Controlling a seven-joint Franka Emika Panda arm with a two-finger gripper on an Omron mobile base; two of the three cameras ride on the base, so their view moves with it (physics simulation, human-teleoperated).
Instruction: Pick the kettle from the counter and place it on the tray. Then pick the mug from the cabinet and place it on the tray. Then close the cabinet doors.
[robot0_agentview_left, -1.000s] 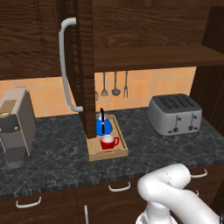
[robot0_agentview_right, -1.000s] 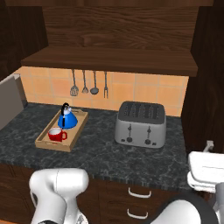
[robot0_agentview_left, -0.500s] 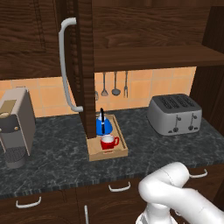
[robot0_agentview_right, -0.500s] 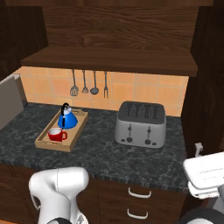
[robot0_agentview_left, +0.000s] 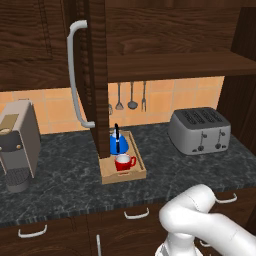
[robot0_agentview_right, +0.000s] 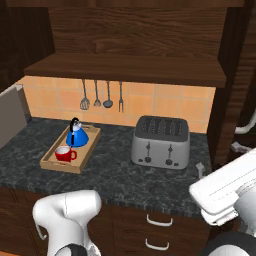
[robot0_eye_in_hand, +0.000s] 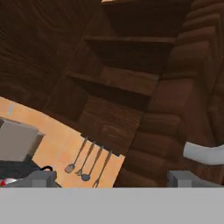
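Observation:
The blue kettle (robot0_agentview_left: 118, 144) (robot0_agentview_right: 77, 136) and the red mug (robot0_agentview_left: 124, 162) (robot0_agentview_right: 64, 153) both stand in the wooden tray (robot0_agentview_left: 134, 175) (robot0_agentview_right: 80, 162) on the dark counter (robot0_agentview_left: 65, 185) (robot0_agentview_right: 115, 175). The left cabinet door (robot0_agentview_left: 97, 60) stands open, edge-on, with its bar handle (robot0_agentview_left: 75, 75) facing left. At the right, the other cabinet door (robot0_agentview_right: 240, 75) (robot0_eye_in_hand: 188, 87) is also swung out, with its handle (robot0_agentview_right: 247, 125) (robot0_eye_in_hand: 203, 153). My gripper (robot0_agentview_right: 220, 159) (robot0_eye_in_hand: 113, 179) is open and holds nothing, a little below and left of that handle. The cabinet shelf (robot0_agentview_right: 125, 67) is bare.
A silver toaster (robot0_agentview_left: 200, 131) (robot0_agentview_right: 161, 142) sits right of the tray. A coffee machine (robot0_agentview_left: 17, 145) (robot0_agentview_right: 10, 115) stands at the far left. Utensils (robot0_agentview_left: 131, 97) (robot0_agentview_right: 102, 95) (robot0_eye_in_hand: 87, 162) hang on the orange tiled wall. Drawer fronts run below the counter.
My hand has risen and moved left beside the right door in the right base view. The elbow has shifted slightly. Kettle, mug and tray have not moved.

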